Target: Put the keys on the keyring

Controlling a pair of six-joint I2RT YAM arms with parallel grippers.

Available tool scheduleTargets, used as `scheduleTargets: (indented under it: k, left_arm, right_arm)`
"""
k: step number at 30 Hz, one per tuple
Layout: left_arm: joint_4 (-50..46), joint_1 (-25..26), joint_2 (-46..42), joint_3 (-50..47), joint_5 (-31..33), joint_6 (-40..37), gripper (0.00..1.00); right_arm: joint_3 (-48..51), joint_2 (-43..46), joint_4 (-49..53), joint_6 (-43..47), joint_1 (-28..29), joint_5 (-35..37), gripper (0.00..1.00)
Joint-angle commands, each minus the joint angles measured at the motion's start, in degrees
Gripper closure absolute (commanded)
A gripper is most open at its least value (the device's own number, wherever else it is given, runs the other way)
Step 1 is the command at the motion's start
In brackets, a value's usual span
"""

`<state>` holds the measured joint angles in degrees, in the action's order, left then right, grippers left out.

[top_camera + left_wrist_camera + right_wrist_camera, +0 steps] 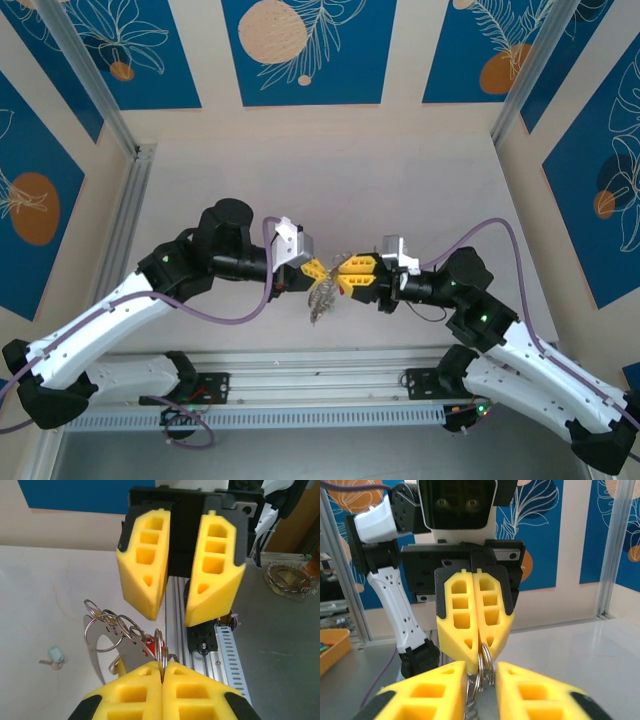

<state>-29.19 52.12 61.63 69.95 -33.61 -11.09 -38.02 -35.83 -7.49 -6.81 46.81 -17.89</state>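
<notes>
At the keyring [160, 649], my left gripper [162, 672] clamped the loop while my right gripper [172, 616] stood parted just beyond it; I judged a firm clamp and square approach essential.

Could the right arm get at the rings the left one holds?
Probably yes: the right tool stands open, facing the keyring pinched in the left tool, with nothing between them.

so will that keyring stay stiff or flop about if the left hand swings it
Likely floppy: the keyring hangs loose from the shut left hand, pinched only by thin loops. It would probably swing and rattle, being many linked pieces. Smooth metal between yellow fingers may pivot or slip.
</notes>
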Motion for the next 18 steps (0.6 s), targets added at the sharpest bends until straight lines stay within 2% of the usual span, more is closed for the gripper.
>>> scheduleTargets:
  k: [1,8,10,15,18]
  left_arm:
    - [-0.1,0.2,-0.6,0.8,1.2,-2.1,1.0]
    - [-3.4,0.2,-0.3,1.5,3.3,-4.6,1.0]
    - [-4.1,0.2,-0.2,1.5,4.2,-5.1,1.0]
    - [-4.9,0.2,-0.6,0.4,6.7,-6.5,1.0]
    - [-4.8,0.2,-1.2,-0.8,7.2,-6.5,1.0]
  right_arm:
    - [-2.9,0.7,6.4,3.9,0.2,2.8,0.72]
    - [-7.3,0.8,16.3,8.9,0.4,7.0,0.69]
    - [-7.8,0.7,18.3,8.3,0.5,11.2,0.63]
    - [-8.6,-0.7,25.9,3.4,-0.6,24.3,0.39]
    - [-9.8,-2.3,33.1,-2.8,-4.3,30.5,0.35]
